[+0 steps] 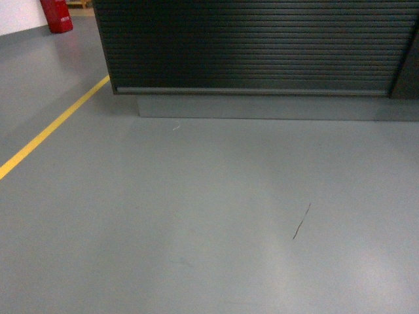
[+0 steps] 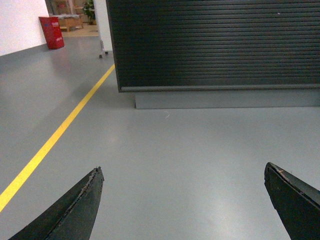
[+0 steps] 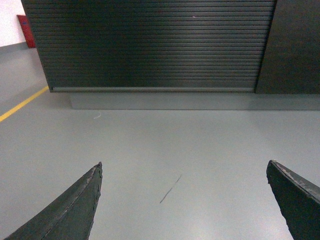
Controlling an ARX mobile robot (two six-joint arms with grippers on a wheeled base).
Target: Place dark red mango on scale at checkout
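We see only the checkout [image 1: 262, 46] ahead: a black counter front with fine horizontal slats, standing upright on a recessed grey plinth across the grey floor. Its top is out of frame; mango and scale are unseen.

Grey smooth floor [image 1: 196, 216] fills most of head view, w/ soft glare patches. Yellow line [image 1: 52, 127] runs from 9 o'clock up toward 11. Thin dark scuff [image 1: 301, 222] at approx 5 o'clock. Red bin [image 1: 57, 14] at 11 o'clock, against white wall [image 1: 19, 14]. Left wrist view: wooden furniture [image 2: 72, 21] and a plant [image 2: 89, 9] far back at 11 o'clock.
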